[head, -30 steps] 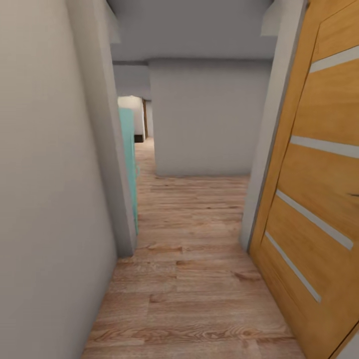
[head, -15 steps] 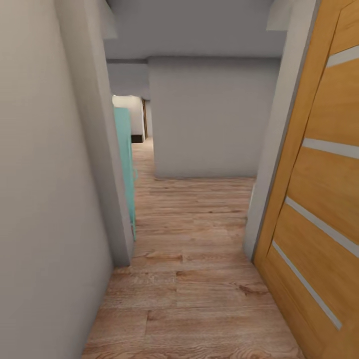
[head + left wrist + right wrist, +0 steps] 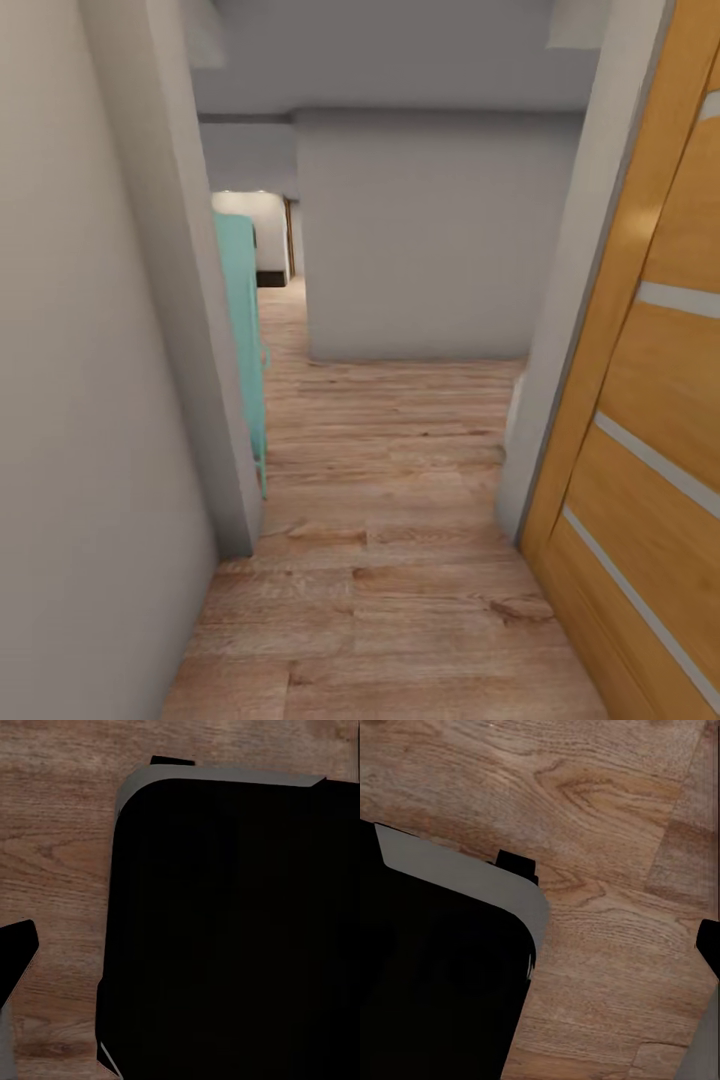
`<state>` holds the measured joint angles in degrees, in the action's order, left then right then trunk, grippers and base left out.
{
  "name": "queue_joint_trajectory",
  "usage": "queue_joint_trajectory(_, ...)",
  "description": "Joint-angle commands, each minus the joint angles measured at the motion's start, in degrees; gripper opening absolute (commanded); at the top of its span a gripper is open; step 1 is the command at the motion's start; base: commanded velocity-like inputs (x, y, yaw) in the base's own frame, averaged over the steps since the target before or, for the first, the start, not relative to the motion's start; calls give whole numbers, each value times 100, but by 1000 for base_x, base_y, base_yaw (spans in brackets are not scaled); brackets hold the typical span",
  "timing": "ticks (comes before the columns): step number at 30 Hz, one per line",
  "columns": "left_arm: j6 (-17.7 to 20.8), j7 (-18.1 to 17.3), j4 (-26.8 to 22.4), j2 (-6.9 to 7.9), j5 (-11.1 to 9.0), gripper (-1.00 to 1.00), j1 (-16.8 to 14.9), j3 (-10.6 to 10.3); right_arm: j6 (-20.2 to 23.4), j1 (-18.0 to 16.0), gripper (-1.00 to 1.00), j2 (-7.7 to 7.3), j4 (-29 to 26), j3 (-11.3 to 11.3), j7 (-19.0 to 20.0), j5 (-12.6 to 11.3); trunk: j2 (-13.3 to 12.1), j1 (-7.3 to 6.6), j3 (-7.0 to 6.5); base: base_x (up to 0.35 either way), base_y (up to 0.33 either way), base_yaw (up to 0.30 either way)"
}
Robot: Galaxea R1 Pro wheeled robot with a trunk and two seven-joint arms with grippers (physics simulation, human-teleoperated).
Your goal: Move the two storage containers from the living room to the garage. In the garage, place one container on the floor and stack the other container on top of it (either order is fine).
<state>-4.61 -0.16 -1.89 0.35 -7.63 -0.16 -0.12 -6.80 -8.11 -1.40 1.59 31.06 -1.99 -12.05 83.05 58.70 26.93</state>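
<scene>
The two storage containers are out of view. I am in a narrow corridor with a light wood-plank floor (image 3: 390, 560). In the left wrist view the robot's black, grey-edged base (image 3: 240, 930) hangs over the planks, and one dark finger-like tip (image 3: 16, 945) pokes in at the frame's edge. The right wrist view has the same black base (image 3: 435, 975) and a dark tip (image 3: 709, 945) at its edge. Neither view lets me tell how the jaws stand.
An orange-brown wooden door (image 3: 650, 400) with pale stripes stands close on the right. A grey wall (image 3: 90, 400) runs close on the left, with a teal panel (image 3: 243, 330) behind its corner. A grey wall (image 3: 430, 240) blocks straight ahead, and the passage continues to its left.
The whole head view has shifted: the camera has moved forward along the corridor, so the left wall corner and the door sit closer and further apart.
</scene>
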Motion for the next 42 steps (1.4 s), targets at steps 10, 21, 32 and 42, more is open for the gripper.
queue_joint_trajectory(10,-13,-2,-2,0,-46,100,-2,-6,-36,-6,100,-27,17,69,-61,-29,2,3,5,315,0,0)
queue_joint_trajectory(21,-13,-3,-1,0,-35,100,-2,-14,-34,-6,100,26,17,76,-73,3,2,3,5,315,0,0)
queue_joint_trajectory(32,-21,-12,-4,-8,-12,100,-2,-30,-33,-6,100,30,17,80,-73,-1,2,3,5,315,-2,0)
queue_joint_trajectory(42,-14,-2,-4,-4,-31,100,-2,-15,-40,-6,100,37,17,76,-73,-42,2,3,5,315,-63,0)
